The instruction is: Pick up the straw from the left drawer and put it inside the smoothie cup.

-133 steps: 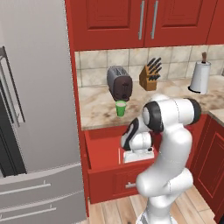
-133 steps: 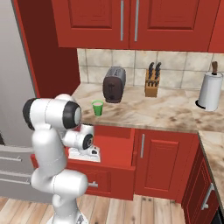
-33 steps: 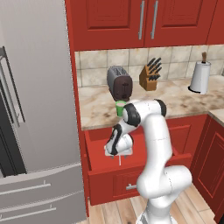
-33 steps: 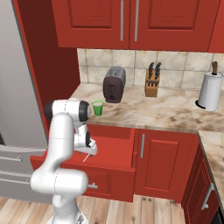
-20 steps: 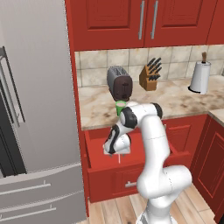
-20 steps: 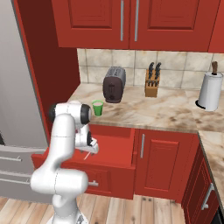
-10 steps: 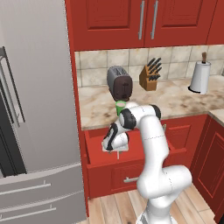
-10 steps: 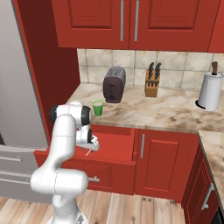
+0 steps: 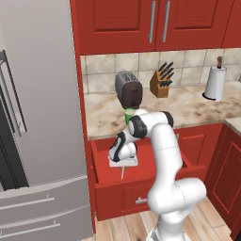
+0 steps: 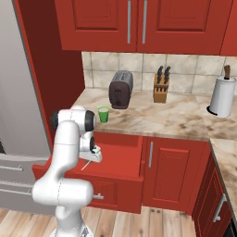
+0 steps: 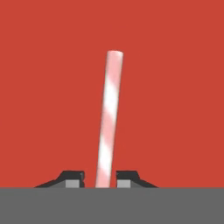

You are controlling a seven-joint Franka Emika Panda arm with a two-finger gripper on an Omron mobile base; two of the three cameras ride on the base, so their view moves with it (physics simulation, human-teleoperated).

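Since approx 1.6 s ago the hand has crept left and a bit higher over the drawer (image 9: pixel 101 165), w/ the straw (image 9: pixel 123 172) dangling under it; judging by that, pick is done and lift-out is underway, cup (image 10: pixel 103 114) insert not yet started. Gripper (image 11: pixel 99 179) is clamped on the straw, tips tight either side of its near end. Straw hangs just above the drawer floor, long axis running out along the gripper's line, free end pointing down and slightly toward the drawer front. Cup sits on the counter by the toaster (image 10: pixel 120 90), well above the straw.
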